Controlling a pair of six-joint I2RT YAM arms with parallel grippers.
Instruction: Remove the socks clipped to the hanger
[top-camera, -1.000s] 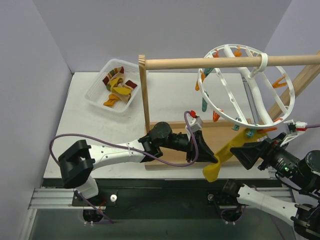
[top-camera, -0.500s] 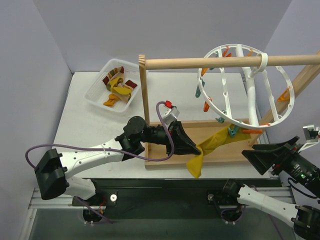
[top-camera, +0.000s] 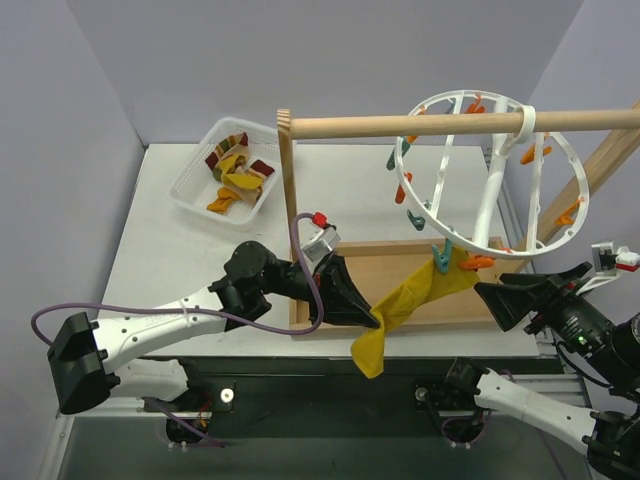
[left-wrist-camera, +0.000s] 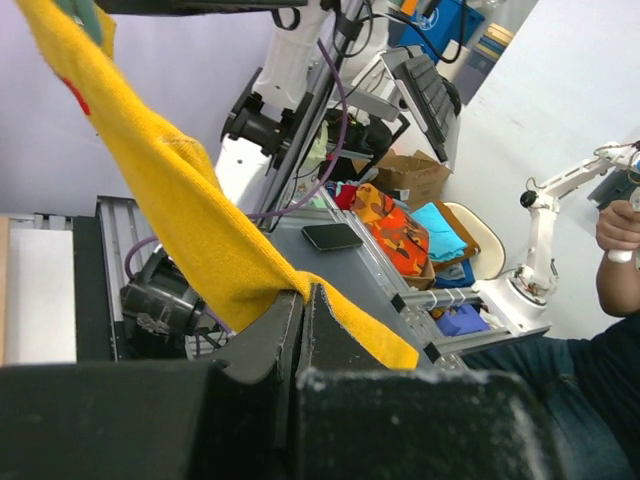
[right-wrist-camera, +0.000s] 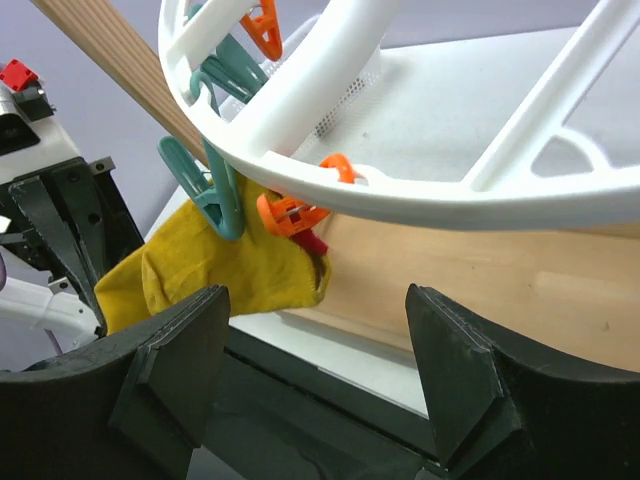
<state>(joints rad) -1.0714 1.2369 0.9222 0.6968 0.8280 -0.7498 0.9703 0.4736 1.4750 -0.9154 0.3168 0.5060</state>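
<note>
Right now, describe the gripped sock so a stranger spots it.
Find the white ring hanger on the wooden rod. At its near rim a teal clip holds a plain mustard sock, stretched to the left hand. It's the only sock clipped there; others lie in the basket.

1 hanger, 1 clipped sock, 1 basket, 1 rack.

The hanger hangs from the rod above the desk's right side. A sock stretches from its lower rim down-left into the left gripper. A basket sits far left.
</note>
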